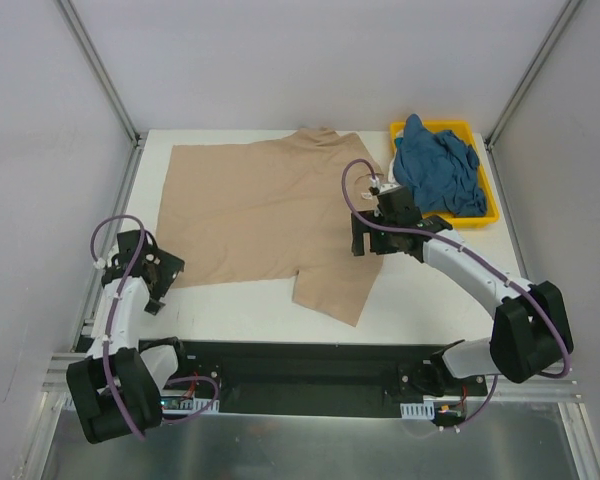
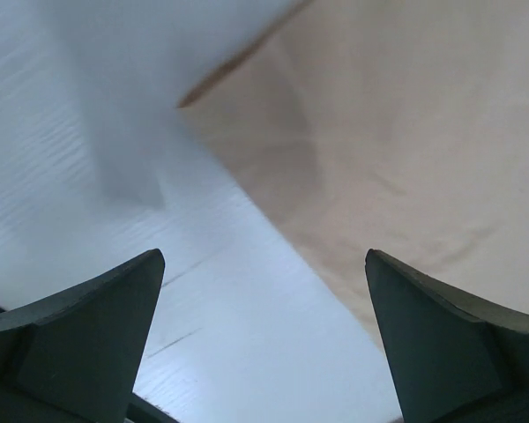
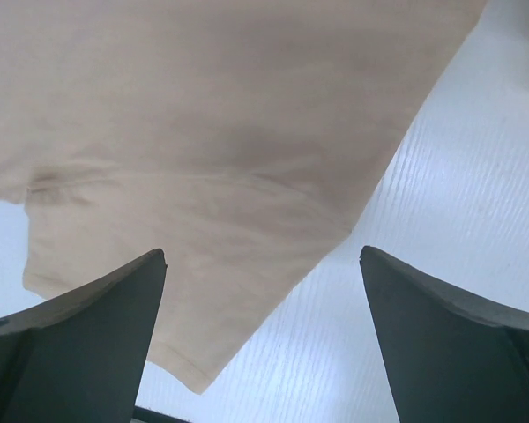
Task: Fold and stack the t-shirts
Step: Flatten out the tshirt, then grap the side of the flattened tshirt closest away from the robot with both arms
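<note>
The tan-beige t-shirt [image 1: 260, 210] lies spread flat on the white table [image 1: 420, 290], one sleeve pointing toward the near edge. The teal-blue t-shirt [image 1: 437, 170] sits crumpled in the yellow tray [image 1: 469, 222]. My left gripper [image 1: 163, 285] hovers open over bare table just off the tan shirt's left hem; its wrist view shows the tan shirt's edge [image 2: 406, 132] up and to the right of my left gripper [image 2: 264, 264]. My right gripper [image 1: 373, 245] is open above the shirt's right side, with the sleeve hem [image 3: 189, 379] below my right gripper [image 3: 263, 256]. Neither holds anything.
The tray stands at the table's back right corner, just behind my right arm. Slanted aluminium frame posts [image 1: 100, 70] [image 1: 535, 75] and pale walls enclose the table. A black base rail [image 1: 300, 370] runs along the near edge.
</note>
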Tool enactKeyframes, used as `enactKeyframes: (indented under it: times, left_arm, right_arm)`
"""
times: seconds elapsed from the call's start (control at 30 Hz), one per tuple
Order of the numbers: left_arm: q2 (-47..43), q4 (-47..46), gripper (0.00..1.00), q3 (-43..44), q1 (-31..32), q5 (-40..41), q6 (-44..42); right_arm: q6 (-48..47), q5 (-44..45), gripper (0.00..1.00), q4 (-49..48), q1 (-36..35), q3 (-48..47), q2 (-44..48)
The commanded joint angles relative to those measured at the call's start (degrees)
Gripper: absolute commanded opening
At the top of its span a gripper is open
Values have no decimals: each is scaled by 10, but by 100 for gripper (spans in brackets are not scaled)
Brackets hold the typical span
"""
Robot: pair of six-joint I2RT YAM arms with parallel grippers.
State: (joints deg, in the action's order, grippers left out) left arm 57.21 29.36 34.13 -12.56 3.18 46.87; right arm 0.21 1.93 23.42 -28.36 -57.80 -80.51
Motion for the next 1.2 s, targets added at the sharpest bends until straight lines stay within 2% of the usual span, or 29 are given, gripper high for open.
enactKeyframes:
  times: [0.0, 0.13, 0.3, 0.4, 0.5, 0.63, 0.73, 0.93, 0.97, 1.03, 1.07, 1.1, 1.17]
  left_arm:
    - [-5, 22, 99, -30, -62, 25, 30]
    - [23, 10, 95, -26, -82, 40, 34]
    - [78, -33, 83, -11, -91, 29, 33]
    - [109, -39, 78, 5, -96, 49, 40]
    - [135, -48, 76, 16, -100, 60, 43]
    - [175, -60, 63, 28, -100, 64, 46]
    - [205, -60, 58, 37, -101, 60, 43]
    - [231, -60, 38, 43, -102, 64, 48]
    - [235, -60, 29, 46, -102, 62, 47]
    - [236, -60, 21, 49, -101, 52, 45]
    - [235, -60, 7, 50, -102, 50, 45]
    - [233, -60, 0, 50, -101, 48, 45]
    - [223, -60, 0, 48, -102, 43, 41]
  right_arm:
    - [20, -14, 96, -40, -2, 39, 42]
    - [12, -14, 96, -41, -2, 52, 43]
    - [7, -50, 96, -48, -2, 51, 27]
    - [3, -51, 96, -50, -2, 52, 24]
    - [2, -43, 96, -51, -1, 54, 25]
    - [2, -34, 96, -51, 0, 54, 23]
    - [-13, -34, 96, -51, 0, 53, 21]
    - [-14, -36, 96, -48, 1, 48, 8]
    - [-16, -40, 96, -47, 1, 48, 7]
    - [-19, -43, 96, -46, 1, 48, 8]
    - [-21, -47, 96, -46, 1, 47, 8]
    - [-22, -51, 96, -45, 1, 47, 10]
    - [-29, -67, 96, -46, 0, 47, 16]
